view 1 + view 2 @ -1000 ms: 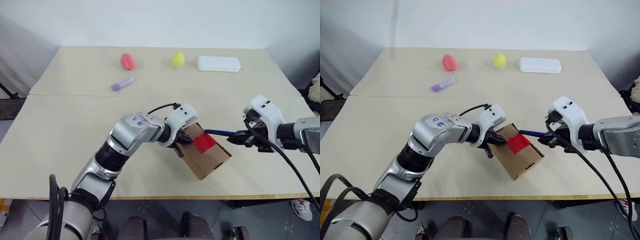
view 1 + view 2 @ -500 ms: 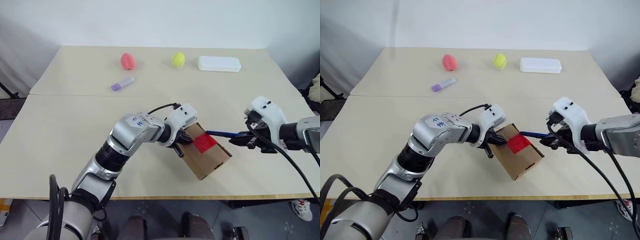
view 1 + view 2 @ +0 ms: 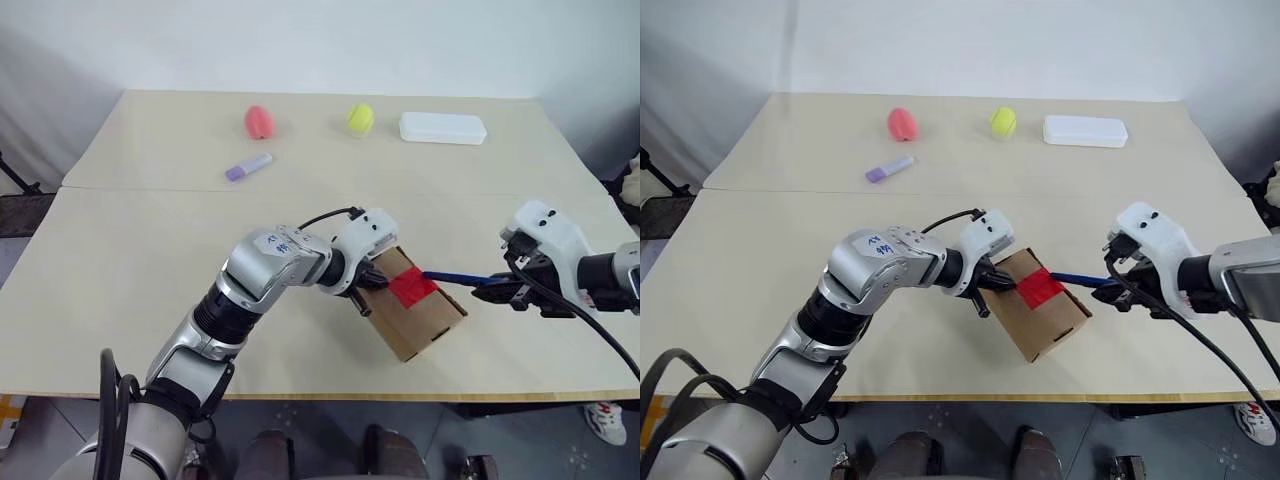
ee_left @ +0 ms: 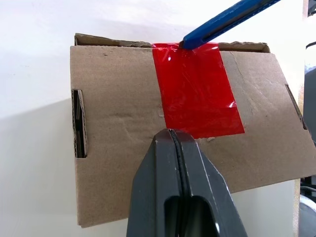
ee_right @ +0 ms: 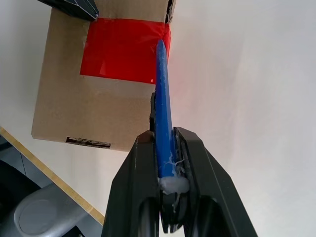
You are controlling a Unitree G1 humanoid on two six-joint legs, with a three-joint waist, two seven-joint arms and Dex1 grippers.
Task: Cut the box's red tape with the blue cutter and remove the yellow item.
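Silver arms, white wrists, black cables

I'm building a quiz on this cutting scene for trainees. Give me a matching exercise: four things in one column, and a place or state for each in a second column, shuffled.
Things:
1. thin dark blue cutter
2. bright red tape strip
3. left end effector
4. white rectangular plastic case

Places or states:
A. shut, pressing on the brown cardboard box
B. far table edge
C. clamped in the right end effector
D. stuck across the box top

Pairs: 1-C, 2-D, 3-A, 4-B
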